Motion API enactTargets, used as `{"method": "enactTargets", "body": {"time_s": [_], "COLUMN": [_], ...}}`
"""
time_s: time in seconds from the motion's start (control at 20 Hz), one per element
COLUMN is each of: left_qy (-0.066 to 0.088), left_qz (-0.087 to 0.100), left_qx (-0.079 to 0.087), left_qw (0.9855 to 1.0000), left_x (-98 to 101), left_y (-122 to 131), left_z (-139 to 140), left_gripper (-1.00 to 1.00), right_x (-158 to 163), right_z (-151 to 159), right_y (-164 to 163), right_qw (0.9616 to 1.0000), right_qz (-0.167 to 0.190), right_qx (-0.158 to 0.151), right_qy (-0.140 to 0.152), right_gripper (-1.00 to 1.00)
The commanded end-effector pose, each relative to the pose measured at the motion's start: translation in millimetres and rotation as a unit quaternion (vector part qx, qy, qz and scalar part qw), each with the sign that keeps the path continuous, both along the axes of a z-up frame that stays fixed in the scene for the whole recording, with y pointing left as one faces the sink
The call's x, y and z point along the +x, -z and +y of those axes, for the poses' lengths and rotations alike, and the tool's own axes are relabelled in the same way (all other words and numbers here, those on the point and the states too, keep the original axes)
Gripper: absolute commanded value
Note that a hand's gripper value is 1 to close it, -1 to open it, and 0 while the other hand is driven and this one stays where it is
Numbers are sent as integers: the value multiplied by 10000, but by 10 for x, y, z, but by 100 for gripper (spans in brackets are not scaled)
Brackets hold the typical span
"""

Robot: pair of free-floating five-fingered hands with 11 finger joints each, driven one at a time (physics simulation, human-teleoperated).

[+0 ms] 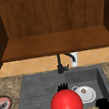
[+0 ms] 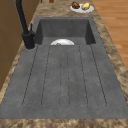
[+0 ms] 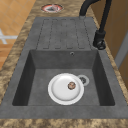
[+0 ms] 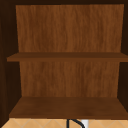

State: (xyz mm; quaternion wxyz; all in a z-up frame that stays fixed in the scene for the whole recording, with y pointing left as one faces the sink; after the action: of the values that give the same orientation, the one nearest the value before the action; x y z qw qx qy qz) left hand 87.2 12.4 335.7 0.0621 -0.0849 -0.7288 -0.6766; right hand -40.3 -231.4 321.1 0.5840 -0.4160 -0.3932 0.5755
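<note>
Sink basin (image 3: 37, 75) holds a round white plate (image 3: 62, 91) lying flat.

A bright red ball (image 1: 66, 103) shows in the front view, with the black fingers of the left robot hand (image 1: 62, 86) just above it and the black right robot hand (image 1: 102, 105) to its right. The sink (image 3: 37, 75) is dark grey, its draining side ribbed. The plate (image 3: 65, 88) in it is white with a small brown bit. The tap (image 1: 59, 64) is black. The counter (image 1: 5, 86) is speckled brown and beige. The cabinet (image 4: 67, 32) is dark brown wood grain. A red-rimmed plate (image 1: 3, 104) lies at the left.
</note>
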Motion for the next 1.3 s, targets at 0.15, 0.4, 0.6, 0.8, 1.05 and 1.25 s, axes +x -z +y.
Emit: {"method": "enactTargets", "body": {"time_s": [0.15, 0.4, 0.6, 0.8, 1.05, 1.25], "left_qy": [197, 158, 166, 223, 118, 49], "left_qz": [-66, -7, -74, -151, -82, -36], "left_qx": [235, 350, 334, 340, 425, 420], "left_qw": [9995, 9993, 9993, 9991, 9990, 9991], "left_x": [218, 379, 541, 689, 933, 1186], "left_y": [123, 234, 329, 436, 596, 804], "left_z": [-378, -612, -800, -969, -1179, -1314], "left_gripper": [-100, -100, -100, -100, -100, -100], "right_x": [0, 0, 0, 0, 0, 0], "right_z": [0, 0, 0, 0, 0, 0], "right_y": [0, 0, 0, 0, 0, 0], "right_qw": [10000, 10000, 10000, 10000, 10000, 10000], "right_qz": [0, 0, 0, 0, 0, 0], "right_qx": [0, 0, 0, 0, 0, 0], "right_qy": [0, 0, 0, 0, 0, 0], "right_gripper": [0, 0, 0, 0, 0, 0]}}
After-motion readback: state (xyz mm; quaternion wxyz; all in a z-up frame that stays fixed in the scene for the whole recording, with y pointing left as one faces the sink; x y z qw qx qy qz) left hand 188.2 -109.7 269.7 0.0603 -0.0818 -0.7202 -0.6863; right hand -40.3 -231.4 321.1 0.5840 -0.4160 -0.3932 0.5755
